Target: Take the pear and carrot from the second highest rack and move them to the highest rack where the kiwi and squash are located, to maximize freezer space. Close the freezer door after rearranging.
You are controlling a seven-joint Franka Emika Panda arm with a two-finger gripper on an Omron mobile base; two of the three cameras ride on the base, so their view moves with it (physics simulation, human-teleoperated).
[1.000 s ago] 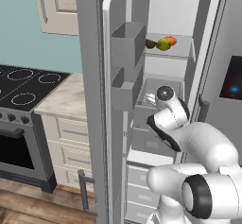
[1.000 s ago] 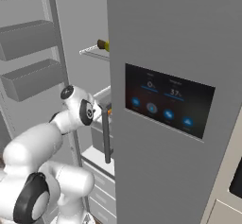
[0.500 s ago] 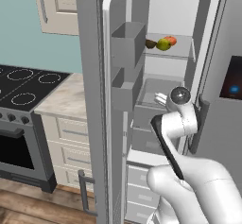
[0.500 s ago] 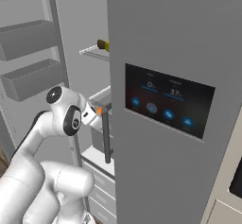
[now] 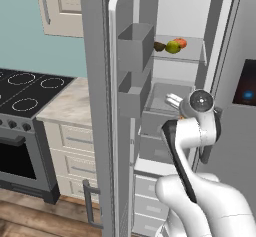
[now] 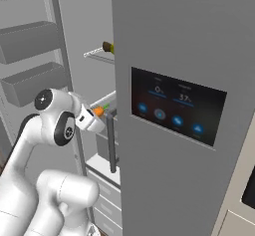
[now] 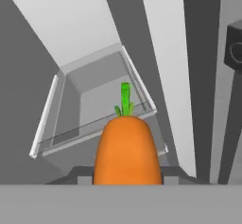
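Swung round since a second ago, the white arm's wrist is now raised in front of the open freezer compartment, and the tool (image 6: pixel 95 114) is drawn back out past the edge of the tall grey freezer door (image 5: pixel 102 106). The tool is clenched on the smooth orange tapered carrot with a green leafy top (image 7: pixel 125 147), held at its thick end with the leafy tip pointing away from the hand. In the right base view the carrot (image 6: pixel 99 111) is seen just beside the dark vertical handle of the neighbouring door, below the clear top rack (image 5: pixel 192 59).

On that top rack a dark brown kiwi (image 5: pixel 159 46), a yellow-green pear (image 5: pixel 172 47) and an orange-red rounded squash (image 5: pixel 181 42) are seen close together, so the pear is judged to be already moved.

The carrot is judged light, stiff and somewhat slippery; its taper could let it slide out toward the tip if squeezed near the narrow end. A hold across the broad shoulder, as now, is judged the safest, and it should be laid down flat on the rack, clear of the fruit.
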